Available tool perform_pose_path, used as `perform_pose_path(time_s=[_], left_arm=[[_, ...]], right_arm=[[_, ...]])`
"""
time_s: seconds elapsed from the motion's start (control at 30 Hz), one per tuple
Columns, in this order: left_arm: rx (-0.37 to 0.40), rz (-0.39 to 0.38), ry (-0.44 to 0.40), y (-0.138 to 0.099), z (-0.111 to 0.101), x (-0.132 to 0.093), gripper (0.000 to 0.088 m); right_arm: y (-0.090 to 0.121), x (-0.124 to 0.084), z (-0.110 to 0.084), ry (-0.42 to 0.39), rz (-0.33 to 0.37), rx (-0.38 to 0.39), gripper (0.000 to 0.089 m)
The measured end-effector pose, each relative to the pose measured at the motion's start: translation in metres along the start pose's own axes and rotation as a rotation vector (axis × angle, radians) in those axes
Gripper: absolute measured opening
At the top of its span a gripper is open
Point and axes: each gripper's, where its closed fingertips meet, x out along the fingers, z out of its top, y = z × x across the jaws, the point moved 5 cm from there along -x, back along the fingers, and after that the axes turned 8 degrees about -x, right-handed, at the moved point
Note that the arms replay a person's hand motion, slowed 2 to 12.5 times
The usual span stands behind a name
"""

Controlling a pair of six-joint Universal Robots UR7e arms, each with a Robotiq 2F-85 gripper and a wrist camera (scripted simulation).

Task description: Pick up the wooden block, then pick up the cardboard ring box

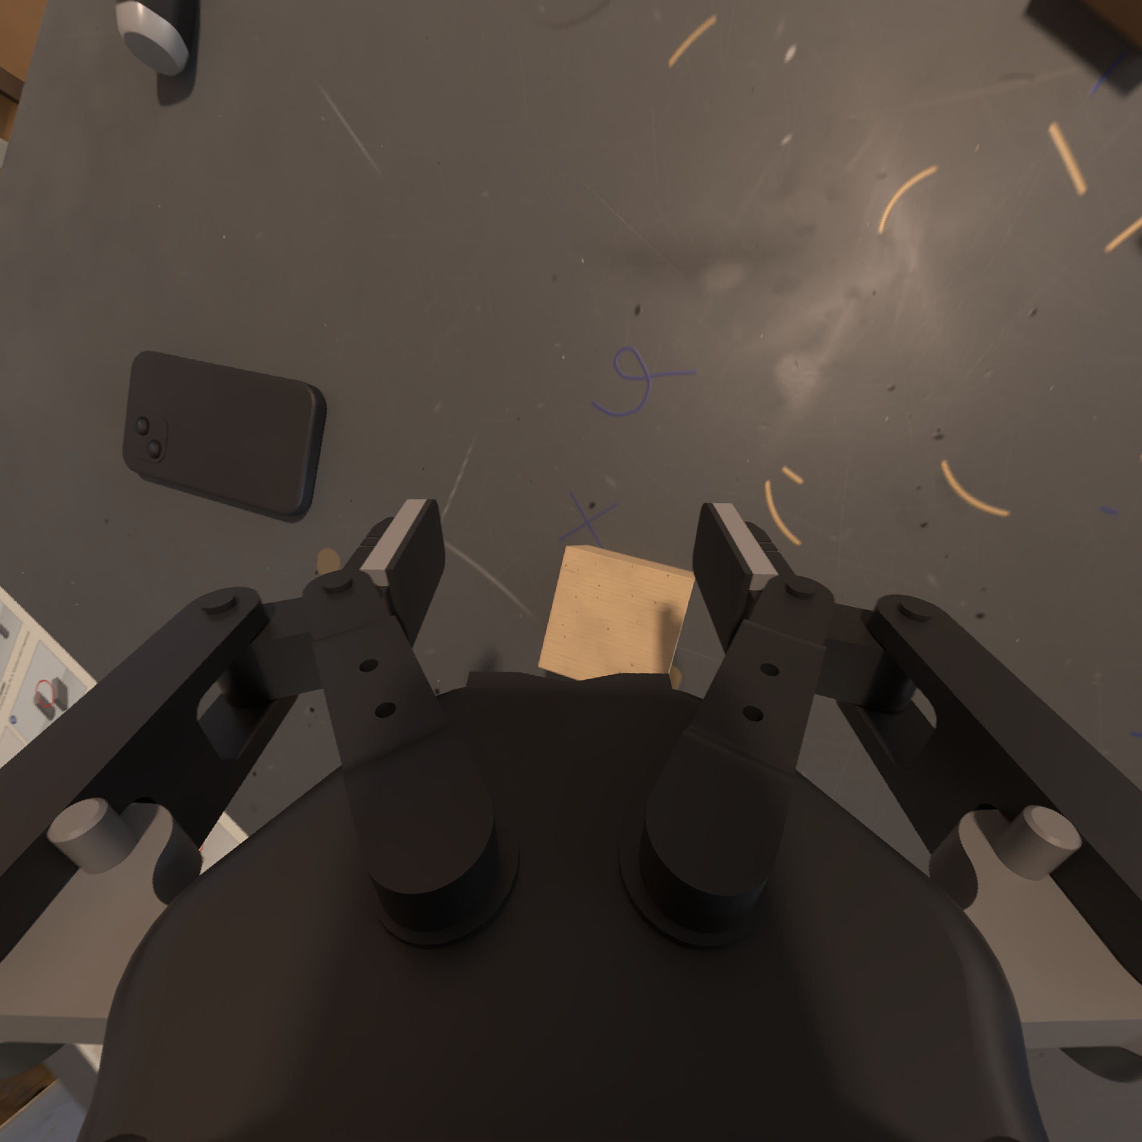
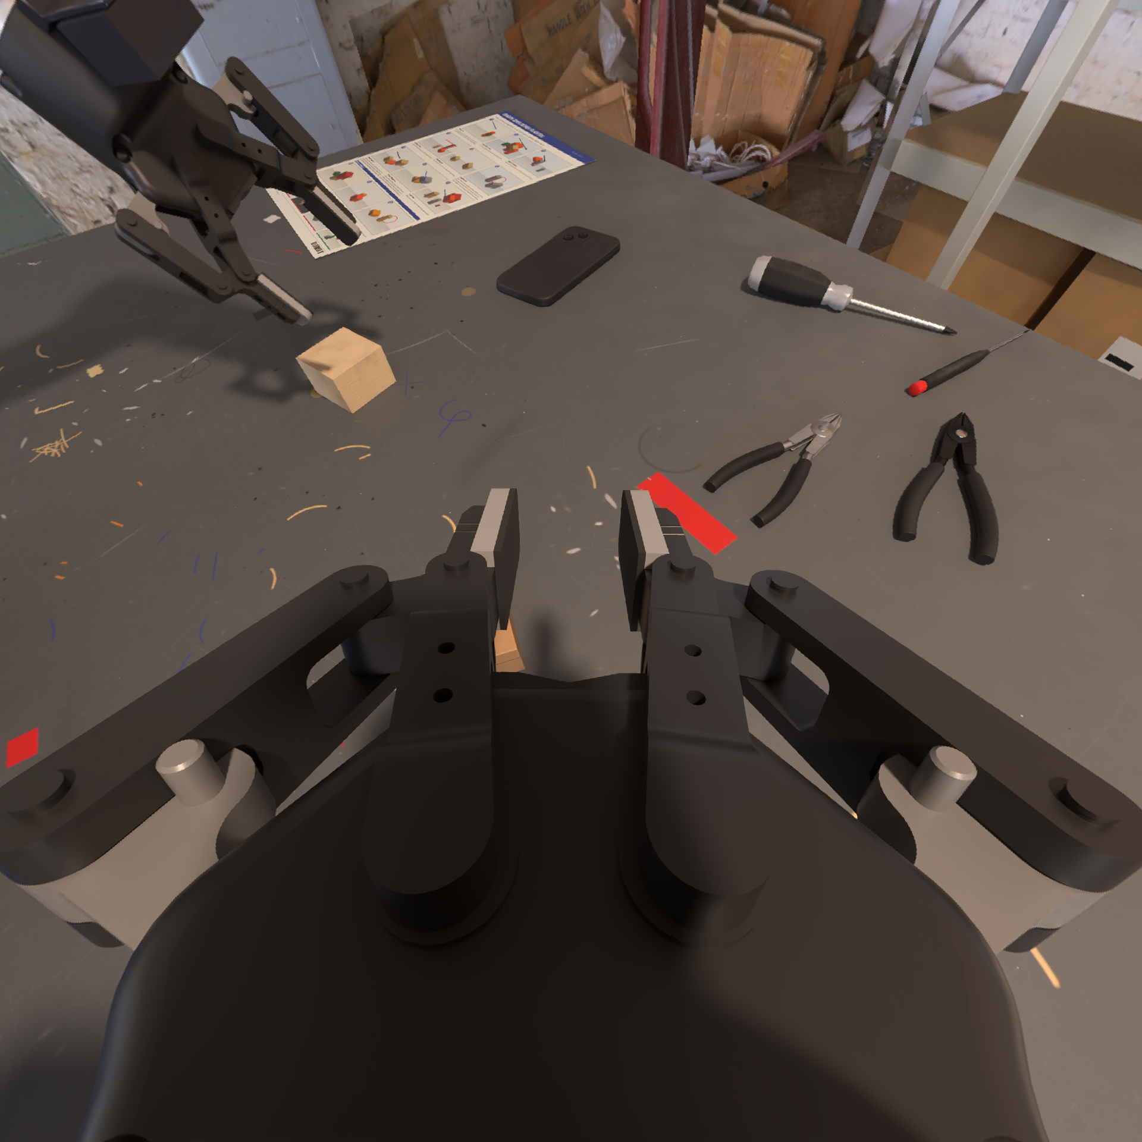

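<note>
Pale wood is what I see first: the square wooden block (image 1: pixel 615 618) sits on the dark grey desk (image 1: pixel 556 247), under my left hand (image 1: pixel 570 544). That hand hangs over it with its two fingers spread wide. The block is not in the middle of the gap; it lies close to the finger at 3 o'clock and reaches back under the hand's body. I cannot tell if they touch.

A flat black phone (image 1: pixel 222 432) lies face down at 10 o'clock from the left hand, well apart from the block.

From my right wrist view, the block (image 2: pixel 346 369) is far off at 11 o'clock, with the left hand (image 2: pixel 321 272) just above it. My right hand (image 2: pixel 568 544) has its fingers partly open, a narrower gap, and nothing between them. A bit of light brown cardboard (image 2: pixel 508 652) peeks out behind its 9 o'clock finger. It may be the ring box, but I cannot tell.
</note>
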Motion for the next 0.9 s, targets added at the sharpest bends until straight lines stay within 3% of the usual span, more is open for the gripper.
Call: perform_pose_path(time_s=[0.23,0.9], left_arm=[[0.081,0.044,0.095,-0.006,-0.012,0.006,0.0849],[0.167,0.054,0.265,-0.013,-0.028,0.034,0.0854]], right_arm=[[-0.004,-0.002,-0.003,-0.008,0.011,0.019,0.0297],[-0.012,-0.010,-0.008,-0.062,0.044,0.092,0.0295]])
